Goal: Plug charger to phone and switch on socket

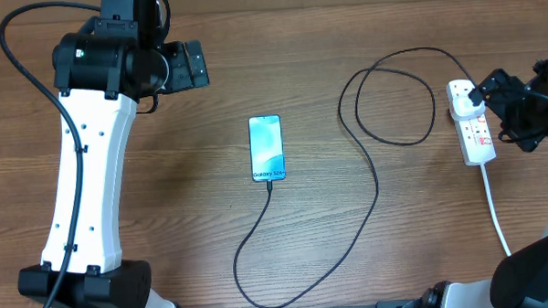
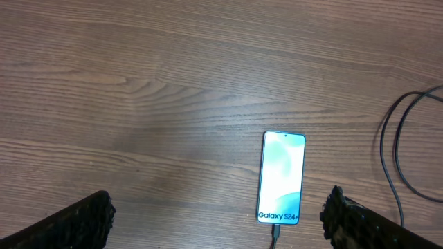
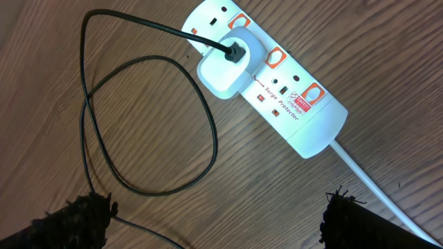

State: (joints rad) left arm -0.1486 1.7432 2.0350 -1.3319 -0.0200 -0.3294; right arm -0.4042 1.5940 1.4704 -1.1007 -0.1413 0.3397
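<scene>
The phone (image 1: 266, 148) lies flat mid-table with its blue screen lit, and it also shows in the left wrist view (image 2: 282, 176). The black charger cable (image 1: 372, 201) has its tip plugged into the phone's bottom edge (image 2: 275, 232). It loops across the table to a white adapter (image 3: 225, 66) seated in the white socket strip (image 3: 304, 114), which also shows in the overhead view (image 1: 475, 136). My left gripper (image 2: 218, 225) is open and empty, raised back-left of the phone (image 1: 196, 65). My right gripper (image 3: 218, 221) is open and empty, just beside the strip (image 1: 493, 105).
The strip's white cord (image 1: 495, 210) runs toward the table's front right. A wide loop of black cable (image 3: 149, 124) lies on the wood left of the strip. The rest in view is bare wooden tabletop.
</scene>
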